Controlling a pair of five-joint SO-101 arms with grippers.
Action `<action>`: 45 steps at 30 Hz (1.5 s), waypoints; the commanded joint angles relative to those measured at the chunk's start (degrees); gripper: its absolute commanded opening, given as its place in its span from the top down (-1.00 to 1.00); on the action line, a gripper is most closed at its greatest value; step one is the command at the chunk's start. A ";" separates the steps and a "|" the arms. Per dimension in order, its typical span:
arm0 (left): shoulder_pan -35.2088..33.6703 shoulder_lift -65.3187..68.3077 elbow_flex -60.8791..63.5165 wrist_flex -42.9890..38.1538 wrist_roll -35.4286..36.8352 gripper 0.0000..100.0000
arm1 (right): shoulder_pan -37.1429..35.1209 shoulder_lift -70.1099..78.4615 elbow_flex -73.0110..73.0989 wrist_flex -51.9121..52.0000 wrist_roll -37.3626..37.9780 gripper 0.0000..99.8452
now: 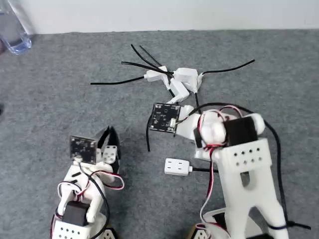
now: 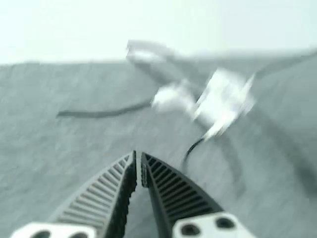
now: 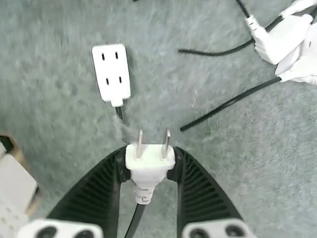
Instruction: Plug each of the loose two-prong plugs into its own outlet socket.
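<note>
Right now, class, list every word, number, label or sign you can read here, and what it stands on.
No text can be read.
The outlet block, the plug in the right tool and the piled plugs show no print; markings on the wrist camera board are too small to read.

The counter [image 1: 60, 99] is covered in a grey, felt-like mat that runs back to a pale wall. Near its front middle a white outlet block [image 1: 178, 167] lies flat with its slots facing up, a black cord [image 1: 202, 170] leaving one end. Well apart from it, toward the far side, a cluster of white plugs [image 1: 177, 79] lies bunched together, their thin black leads [image 1: 229, 67] fanning out across the mat, and a clear plastic item [image 1: 12, 37] sits at the far left corner.
</note>
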 commanded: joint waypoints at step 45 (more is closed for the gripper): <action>33.76 -0.70 -1.71 -14.42 33.49 0.97 | -16.04 -30.55 29.01 -24.13 -20.48 0.98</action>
